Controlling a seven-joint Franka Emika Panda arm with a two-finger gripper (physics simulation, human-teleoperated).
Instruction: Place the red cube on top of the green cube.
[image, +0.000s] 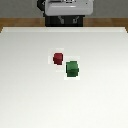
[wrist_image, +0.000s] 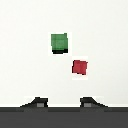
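Note:
The red cube sits on the white table, and the slightly larger green cube sits just in front of it toward the exterior view's right; they stand close but apart. Both show in the wrist view, red cube and green cube. My gripper is high above them with its two fingertips spread wide and nothing between them. In the exterior view the arm's grey body shows at the far edge; the fingers are in view below it.
The white table fills most of the view. A wooden floor strip runs behind its far edge, beside the robot's dark gripper.

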